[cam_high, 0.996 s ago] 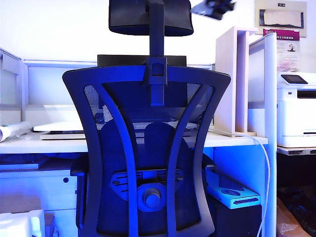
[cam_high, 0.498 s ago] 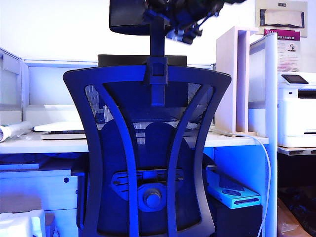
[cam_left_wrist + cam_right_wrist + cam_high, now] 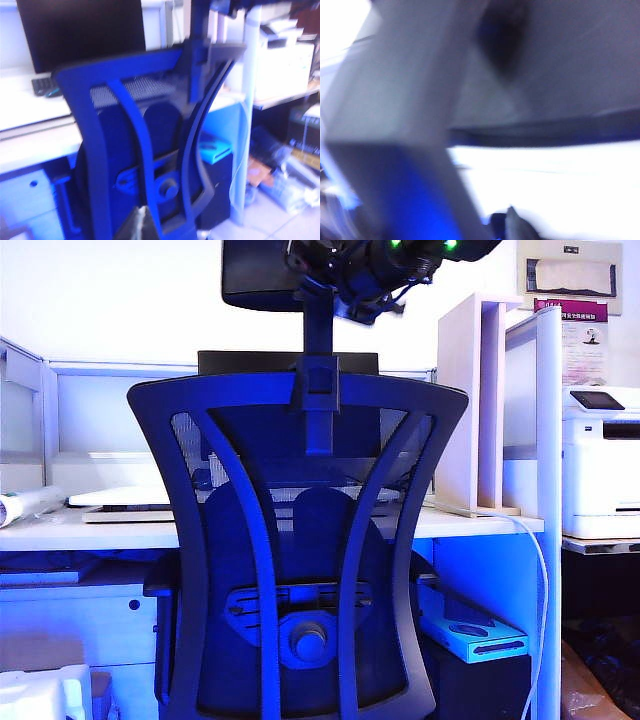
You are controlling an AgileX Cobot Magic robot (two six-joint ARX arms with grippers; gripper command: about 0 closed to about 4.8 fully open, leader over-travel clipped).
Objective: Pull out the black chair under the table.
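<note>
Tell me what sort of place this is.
Most likely an office: a black chair pushed in at a white desk, a dark monitor with a keyboard on it, and a printer alongside.

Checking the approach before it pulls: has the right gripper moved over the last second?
Yes. The right gripper has swung leftward and slightly lower in the exterior view, from beside the black chair headrest onto its post.

Black chair (image 3: 300,540): see-through mesh back, smooth matt plastic ribs; headrest (image 3: 262,275) apparently padded. Table (image 3: 90,530): smooth white top.
</note>
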